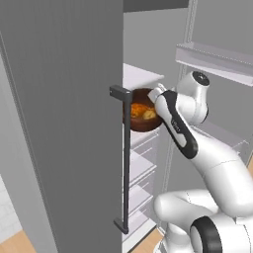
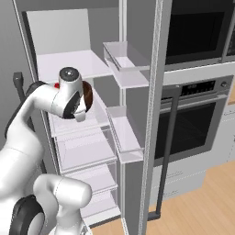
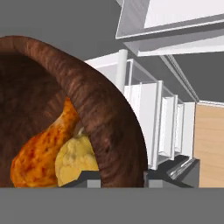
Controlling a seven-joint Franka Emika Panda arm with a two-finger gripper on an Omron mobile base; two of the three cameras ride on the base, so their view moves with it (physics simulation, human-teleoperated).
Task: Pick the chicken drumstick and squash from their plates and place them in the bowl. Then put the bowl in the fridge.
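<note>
The bowl [image 1: 143,118], dark reddish-brown and wood-grained, is seen inside the open fridge [image 1: 64,113] at upper-shelf height, at about 3 o'clock from the top of the dark bar handle [image 1: 125,163]. The chicken drumstick [image 3: 43,153] and the squash [image 3: 76,159] are contained in it, the squash at 3 o'clock from the drumstick and touching it. The gripper [image 3: 117,183] is set astride the bowl's rim, one tip inside and one outside; whether the rim is clamped or merely straddled by a narrow gap cannot be told. The bowl is judged rigid, moderately light and smooth-walled, so a hold across the rim wall is best suited, kept level so that the loose contents are not tipped out. The bowl's underside is in view beside the handle, but whether it is resting on the shelf cannot be made out
</note>
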